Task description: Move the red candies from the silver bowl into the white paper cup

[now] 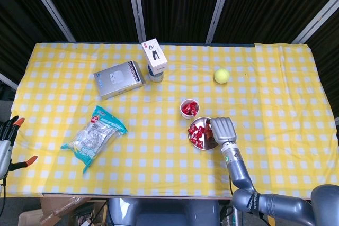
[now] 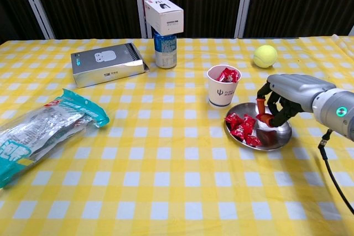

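Yellow-checked table [image 1: 275, 99] seen from above. Right hand [image 1: 223, 129] sits over right part of silver bowl [image 1: 200, 133], red candies [image 1: 197, 135] showing at bowl's left; grip not visible from here. White paper cup [image 1: 189, 107] just above bowl, w/ red candies inside. Left hand [image 1: 7, 131] at far left edge, off the table. Tennis ball [image 1: 221, 75] upper right, grey box [image 1: 119, 79] and plastic bag [image 1: 93, 137] on left.

Silver bowl [image 2: 276, 138]: shallow, round, lying directly beneath the right robot hand [image 2: 287, 96]. Red candies [image 2: 241, 125]: wrapped, clustered in the bowl's left half; one is pinched in the hand's fingertips. White paper cup [image 2: 223, 93]: upright, left of the hand, just behind the bowl, containing red candies.
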